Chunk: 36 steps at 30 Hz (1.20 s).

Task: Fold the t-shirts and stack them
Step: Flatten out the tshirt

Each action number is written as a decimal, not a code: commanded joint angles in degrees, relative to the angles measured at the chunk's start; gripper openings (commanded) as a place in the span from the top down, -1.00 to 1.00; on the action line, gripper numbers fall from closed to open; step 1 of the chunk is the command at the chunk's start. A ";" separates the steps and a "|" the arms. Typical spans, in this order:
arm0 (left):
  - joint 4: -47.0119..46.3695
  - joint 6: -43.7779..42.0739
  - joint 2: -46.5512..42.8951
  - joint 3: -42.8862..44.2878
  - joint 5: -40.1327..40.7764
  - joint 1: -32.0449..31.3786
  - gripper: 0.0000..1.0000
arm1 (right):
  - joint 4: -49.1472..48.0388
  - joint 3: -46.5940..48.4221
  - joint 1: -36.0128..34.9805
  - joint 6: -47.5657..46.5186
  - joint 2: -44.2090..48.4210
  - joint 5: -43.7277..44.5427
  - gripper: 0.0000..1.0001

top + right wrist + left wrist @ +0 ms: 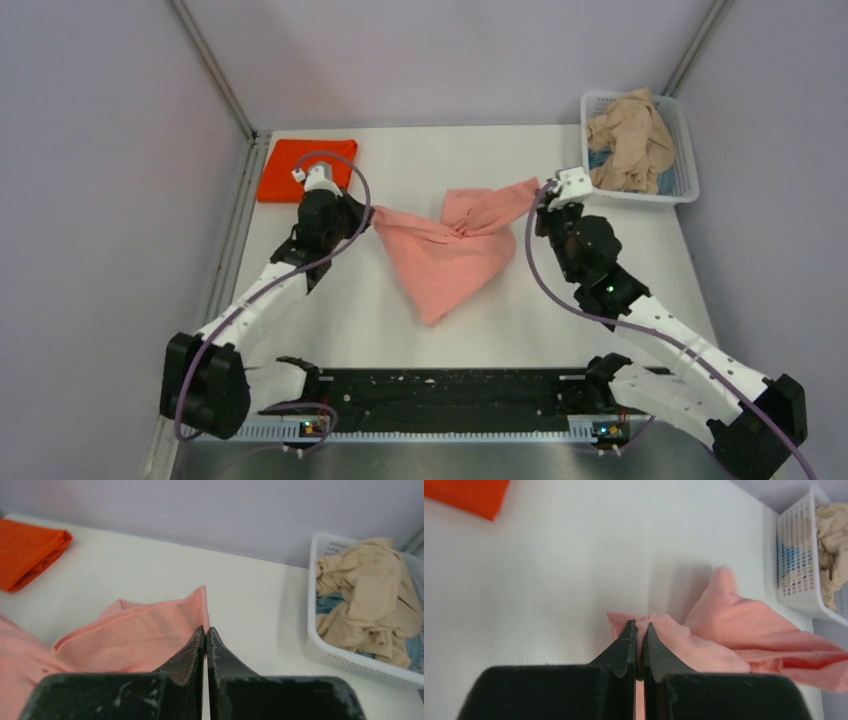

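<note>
The salmon-pink t-shirt (450,255) hangs stretched between my two grippers over the table middle, its lower part drooping to a point. My left gripper (372,215) is shut on its left edge; in the left wrist view the cloth (724,630) is pinched between the tips (638,626). My right gripper (541,190) is shut on its right corner, seen in the right wrist view (150,635) at the tips (205,629). The orange-red t-shirt (305,168) lies folded at the far left. The beige-tan t-shirt (630,140) lies crumpled in the basket.
The white lattice basket (680,185) stands at the far right corner, with a blue cloth (330,602) under the beige tee. Grey walls enclose the table on three sides. A black rail (450,395) runs along the near edge.
</note>
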State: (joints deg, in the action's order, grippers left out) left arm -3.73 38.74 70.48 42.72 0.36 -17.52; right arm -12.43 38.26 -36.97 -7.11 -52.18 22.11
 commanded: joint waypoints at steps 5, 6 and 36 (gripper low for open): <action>7.40 -6.42 -17.95 6.66 16.47 0.12 1.00 | 1.29 9.09 5.17 7.44 4.85 11.01 1.00; 7.41 -7.39 -20.71 7.43 16.22 0.12 1.00 | 2.17 10.64 5.14 7.39 5.56 9.73 1.00; 17.04 -12.33 -30.65 37.09 4.40 0.12 1.00 | 17.69 45.53 5.15 -1.21 9.77 5.85 1.00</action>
State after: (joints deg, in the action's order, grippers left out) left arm 13.54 25.63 33.58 81.84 -0.89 -17.52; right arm 7.11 85.86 -32.34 -1.98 -36.84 16.10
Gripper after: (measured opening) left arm 0.042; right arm 0.007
